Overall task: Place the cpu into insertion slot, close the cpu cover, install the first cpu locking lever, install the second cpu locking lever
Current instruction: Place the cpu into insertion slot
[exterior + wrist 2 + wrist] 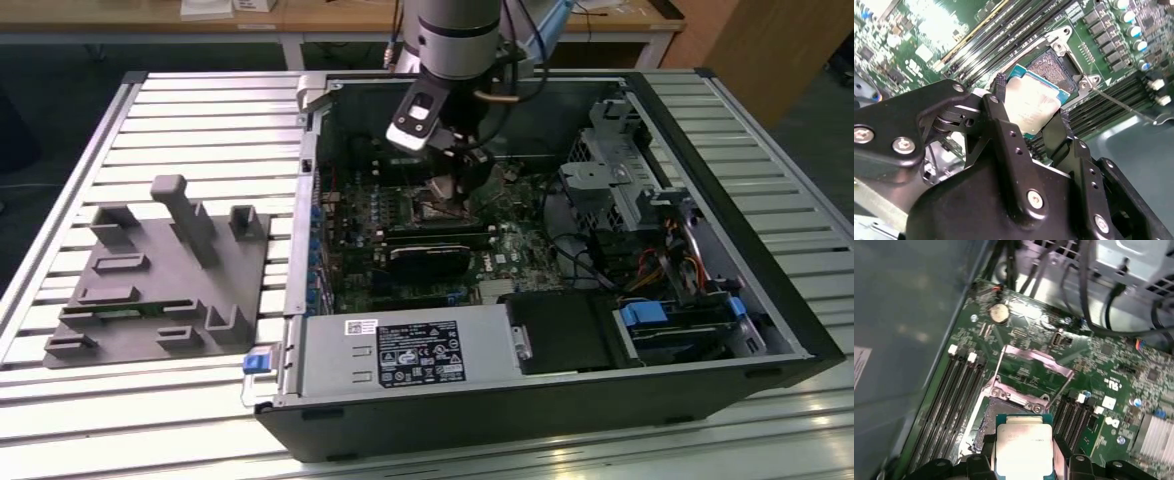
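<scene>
Arm [461, 35] is a chunky silver-grey tube with a dark band, black cables [518, 80] looping off the wrist and a whitish camera block [416, 120] bolted on. Gripper [1031, 100] is all matte black linkage plates with shiny silver screws [1035, 199], and the fingers [1004, 135] have small holes.

no readable print on case label [416, 353]

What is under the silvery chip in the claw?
The open insertion slot: its dark centre shows beyond the cpu in the second wrist view; the cpu hides the rest.
</scene>
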You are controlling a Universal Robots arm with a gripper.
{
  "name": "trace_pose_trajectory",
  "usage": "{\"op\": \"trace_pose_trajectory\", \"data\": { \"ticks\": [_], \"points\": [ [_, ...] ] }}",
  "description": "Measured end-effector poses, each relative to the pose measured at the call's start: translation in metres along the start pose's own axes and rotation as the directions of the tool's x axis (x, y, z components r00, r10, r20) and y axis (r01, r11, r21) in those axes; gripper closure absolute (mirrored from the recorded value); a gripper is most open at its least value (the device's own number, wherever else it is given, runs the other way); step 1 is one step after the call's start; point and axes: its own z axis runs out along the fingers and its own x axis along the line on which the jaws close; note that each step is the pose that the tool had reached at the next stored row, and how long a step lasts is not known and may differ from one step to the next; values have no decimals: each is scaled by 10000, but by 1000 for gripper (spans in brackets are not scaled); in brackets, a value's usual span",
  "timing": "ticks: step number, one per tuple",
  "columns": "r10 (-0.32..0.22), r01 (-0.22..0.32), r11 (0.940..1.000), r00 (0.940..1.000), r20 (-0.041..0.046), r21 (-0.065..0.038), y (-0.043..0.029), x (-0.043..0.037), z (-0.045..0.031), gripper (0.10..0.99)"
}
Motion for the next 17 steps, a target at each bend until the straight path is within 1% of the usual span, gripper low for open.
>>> {"op": "trace_pose_trajectory", "data": {
  "ticks": [2, 4, 6, 8, 11, 13, 17],
  "points": [
    [357, -357, 9994, 9994, 20, 7, 0, 0, 3, 549],
    [713, -713, 9975, 9974, 40, 14, 0, 0, 5, 549],
    [1078, -1079, 9942, 9941, 62, 21, 0, 0, 8, 549],
    [1433, -1433, 9897, 9896, 83, 26, -1, 0, 10, 549],
    [1956, -1957, 9807, 9806, 115, 33, -1, 0, 14, 549],
    [2316, -2316, 9728, 9727, 137, 37, -1, 0, 17, 549],
    [2995, -2996, 9540, 9539, 179, 41, -1, 1, 22, 549]
  ]
}}
